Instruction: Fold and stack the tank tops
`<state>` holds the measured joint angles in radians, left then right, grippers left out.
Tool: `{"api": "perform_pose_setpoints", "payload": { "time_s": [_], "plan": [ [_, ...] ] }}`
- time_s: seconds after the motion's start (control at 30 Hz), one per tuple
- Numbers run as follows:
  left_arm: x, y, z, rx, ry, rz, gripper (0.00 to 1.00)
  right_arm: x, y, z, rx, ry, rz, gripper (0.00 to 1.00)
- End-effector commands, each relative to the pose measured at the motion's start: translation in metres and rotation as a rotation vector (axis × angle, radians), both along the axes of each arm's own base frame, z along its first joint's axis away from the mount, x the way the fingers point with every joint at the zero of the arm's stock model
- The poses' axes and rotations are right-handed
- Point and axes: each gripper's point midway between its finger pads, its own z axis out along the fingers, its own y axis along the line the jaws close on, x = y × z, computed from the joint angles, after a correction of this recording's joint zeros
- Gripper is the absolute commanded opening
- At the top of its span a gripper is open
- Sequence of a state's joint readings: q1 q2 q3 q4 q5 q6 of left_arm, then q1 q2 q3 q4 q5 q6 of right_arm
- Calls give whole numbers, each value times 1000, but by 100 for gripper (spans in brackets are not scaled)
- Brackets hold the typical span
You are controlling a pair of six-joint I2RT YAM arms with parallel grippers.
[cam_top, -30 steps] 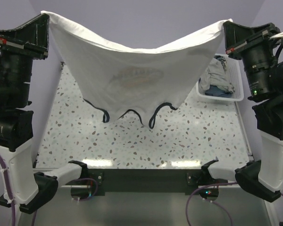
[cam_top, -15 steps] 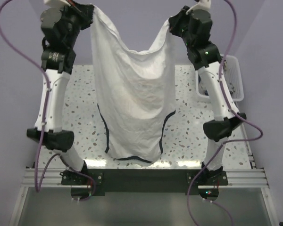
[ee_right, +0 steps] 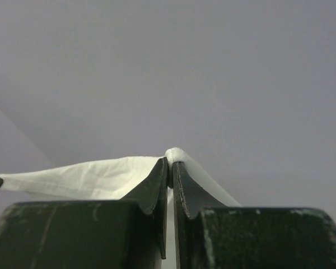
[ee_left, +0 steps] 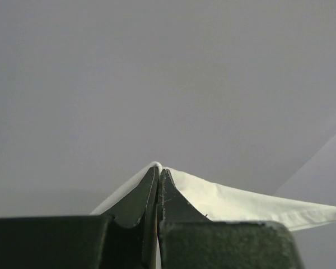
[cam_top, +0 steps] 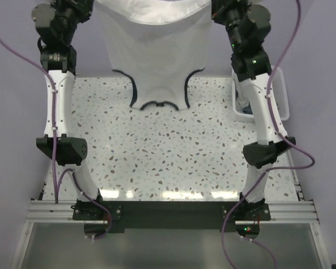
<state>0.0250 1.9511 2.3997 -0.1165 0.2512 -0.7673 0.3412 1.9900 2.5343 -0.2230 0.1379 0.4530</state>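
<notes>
Top external: white tank top (cam_top: 157, 61) hangs spread, straps down, above the table (cam_top: 173, 151).
Left gripper (ee_left: 158, 175): pinching one hem corner.
Right gripper (ee_right: 170, 163): pinching the other.
Progress: nothing folded or stacked yet.

The top camera looks steeply down from above and behind the arms' bases onto the white speckled stone-pattern worktop (cam_top: 173, 151), far enough back to take in both arms. Each wrist camera sits close behind its black two-finger tool, the left tool (ee_left: 158, 180) and the right tool (ee_right: 171, 171), facing along the fingers toward a plain lavender wall (ee_left: 157, 73). All three views share the upper edge of the hanging white navy-trimmed cloth tank top (cam_top: 154, 50).
</notes>
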Motion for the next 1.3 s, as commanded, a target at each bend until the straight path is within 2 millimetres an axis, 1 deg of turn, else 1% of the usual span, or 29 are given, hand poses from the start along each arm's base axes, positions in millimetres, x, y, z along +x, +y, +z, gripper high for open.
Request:
{"api": "perform_pose_setpoints", "payload": {
  "time_s": [0.0, 0.03, 0.07, 0.1, 0.13, 0.17, 0.2, 0.23, 0.27, 0.3, 0.33, 0.37, 0.4, 0.43, 0.47, 0.53, 0.57, 0.6, 0.67, 0.7, 0.8, 0.83, 0.87, 0.9, 0.93, 1.07, 1.17, 1.2, 1.27],
  "plan": [
    [-117, 5, 132, 14, -386, -18, 0, -101, -43, 124, 89, -320, -38, 0],
    [-118, 3, 127, 16, -368, -26, 0, -100, -44, 117, 83, -302, -46, 0],
    [-116, 2, 115, 16, -330, -32, 0, -84, -39, 90, 62, -236, -46, 0],
    [-114, 1, 105, 15, -299, -44, 0, -97, -44, 92, 69, -237, -45, 0],
    [-113, -2, 94, 17, -273, -64, 0, -95, -42, 79, 65, -204, -42, 0],
    [-90, -2, 47, 3, -157, -72, 0, -95, -43, 71, 68, -191, -42, 0],
    [-111, -4, 47, -18, -159, -81, 0, -91, -41, 39, 58, -118, -36, 0],
    [-116, -5, 38, -26, -163, -87, 0, -93, -42, 25, 60, -87, -36, 0],
    [-101, -5, -21, -45, -40, -88, 0, -93, -41, 6, 57, -46, -33, 0],
    [-123, -8, -24, -56, -40, -92, 0, -81, -37, -46, 47, 67, -31, 0],
    [-126, -9, -43, -63, -4, -91, 0, -96, -41, -52, 59, 76, -28, 0],
    [-120, -11, -103, -78, 119, -94, 0, -98, -40, -73, 61, 119, -19, 0],
    [-139, -14, -112, -85, 126, -105, 0, -96, -35, -126, 55, 228, -3, 0],
    [-144, -17, -135, -90, 171, -113, 0, -108, -39, -139, 64, 257, -1, 0],
    [-159, -24, -182, -104, 258, -128, 0, -114, -39, -200, 62, 398, -5, 0],
    [-175, -30, -230, -106, 350, -140, 0, -132, -42, -254, 59, 516, -2, 0],
    [-193, -46, -267, -98, 425, -177, 0, -154, -48, -299, 65, 614, -12, 0],
    [-202, -50, -285, -74, 456, -187, 0, -165, -50, -322, 63, 661, -11, 0],
    [-224, -60, -336, -43, 588, -206, 0, -196, -63, -355, 57, 756, -41, 0],
    [-233, -62, -344, -34, 601, -211, 0, -212, -70, -384, 63, 828, -66, 0],
    [-255, -71, -385, -10, 701, -245, 0, -251, -87, -422, 70, 934, -122, 0],
    [-269, -72, -415, -3, 803, -241, 0, -264, -91, -434, 59, 982, -133, 0],
    [-274, -71, -423, -4, 826, -239, 0, -274, -96, -447, 60, 1019, -150, 0],
    [-279, -70, -432, -4, 850, -239, 0, -281, -99, -451, 66, 1033, -164, 0],
    [-287, -67, -449, -1, 898, -226, 0, -294, -105, -463, 54, 1087, -189, 0],
    [-303, -64, -476, 7, 985, -220, 0, -324, -115, -495, 86, 1192, -241, 0],
    [-311, -62, -484, 13, 1024, -212, 0, -339, -122, -499, 117, 1217, -280, 0],
    [-315, -61, -487, 15, 1040, -210, 0, -342, -127, -499, 119, 1215, -306, 8],
    [-320, -61, -489, 20, 1046, -218, 0, -350, -133, -496, 128, 1208, -332, 15]
  ]
}}
